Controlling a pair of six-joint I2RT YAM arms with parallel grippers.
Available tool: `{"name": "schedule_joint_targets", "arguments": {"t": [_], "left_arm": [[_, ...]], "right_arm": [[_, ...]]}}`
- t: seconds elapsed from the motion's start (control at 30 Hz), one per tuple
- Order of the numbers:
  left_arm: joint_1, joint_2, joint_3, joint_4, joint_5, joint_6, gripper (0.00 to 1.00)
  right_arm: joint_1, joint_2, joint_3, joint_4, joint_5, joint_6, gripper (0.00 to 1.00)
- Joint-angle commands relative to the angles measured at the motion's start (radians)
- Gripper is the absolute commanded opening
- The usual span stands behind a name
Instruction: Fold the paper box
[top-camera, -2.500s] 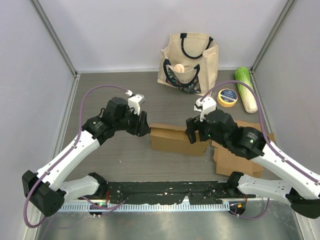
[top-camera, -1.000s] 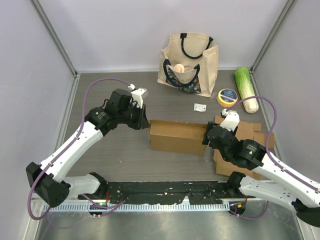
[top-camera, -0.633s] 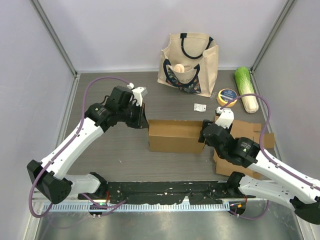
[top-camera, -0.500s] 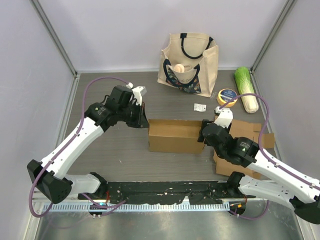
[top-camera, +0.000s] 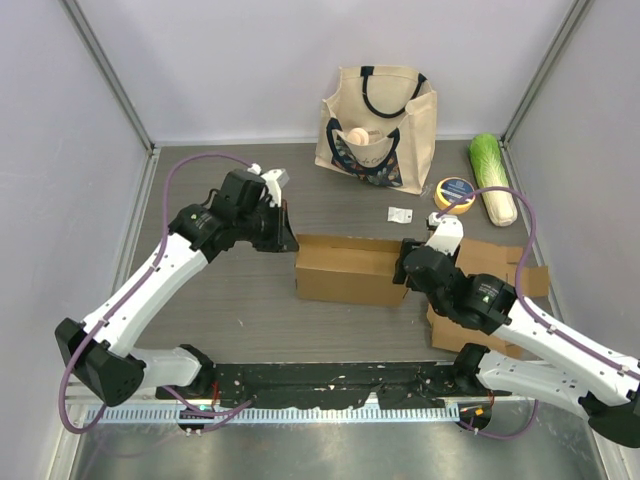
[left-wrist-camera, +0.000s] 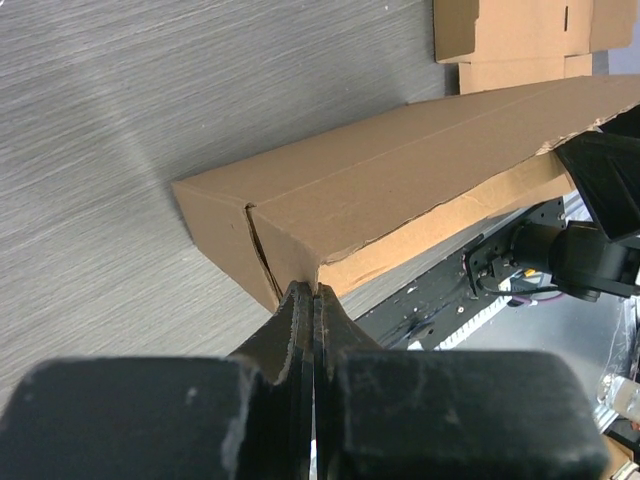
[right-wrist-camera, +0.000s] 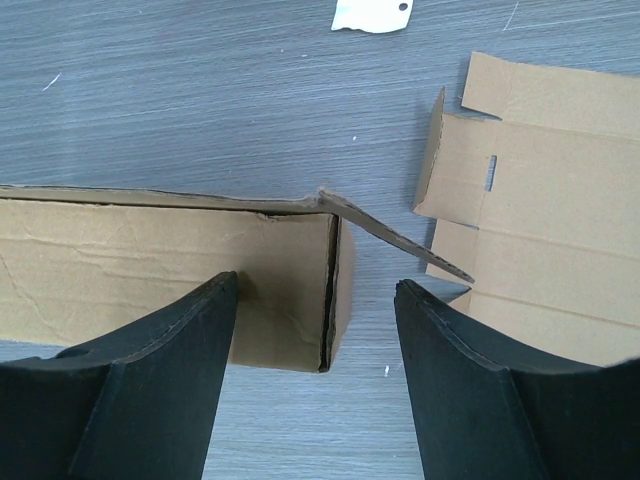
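Both ends of the paper box (top-camera: 345, 270), which lies lengthwise at the middle of the table (top-camera: 230, 310), have a gripper at them. The left gripper (left-wrist-camera: 315, 290) is clenched, its fingers pressed flat together with the tips touching the box's upper end corner. The right gripper (right-wrist-camera: 315, 288) is released, its jaws wide and straddling the other end, where a loose flap (right-wrist-camera: 395, 235) angles out toward the flat cardboard sheets (right-wrist-camera: 545, 240) just beside it
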Motion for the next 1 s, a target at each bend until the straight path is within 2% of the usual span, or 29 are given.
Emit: {"name": "schedule_joint_targets", "arguments": {"t": [0.0,0.2,0.37,0.53,0.73,0.83,0.97], "left_arm": [[-0.004,-0.036,-0.025,0.065,0.019,-0.008,0.00],[-0.003,-0.058,-0.091,0.054,-0.004,0.012,0.00],[-0.004,-0.062,-0.108,0.062,-0.016,0.017,0.00],[-0.003,-0.061,-0.083,0.053,-0.022,0.026,0.00],[-0.003,-0.058,-0.065,0.035,-0.025,0.037,0.00],[-0.003,-0.058,-0.055,0.025,-0.030,0.043,0.00],[-0.003,-0.056,-0.051,0.022,-0.036,0.052,0.00]], "right_arm": [[0.000,0.013,-0.012,-0.008,-0.057,-0.007,0.69],[0.000,-0.017,0.081,-0.040,-0.130,-0.053,0.74],[0.000,-0.073,0.193,-0.147,-0.115,-0.098,0.71],[-0.001,-0.096,0.213,-0.198,-0.063,-0.139,0.66],[0.000,-0.070,0.202,-0.174,-0.028,-0.187,0.59],[-0.001,-0.044,0.222,-0.163,0.002,-0.203,0.59],[-0.005,-0.047,0.171,-0.077,0.061,-0.245,0.58]]}}
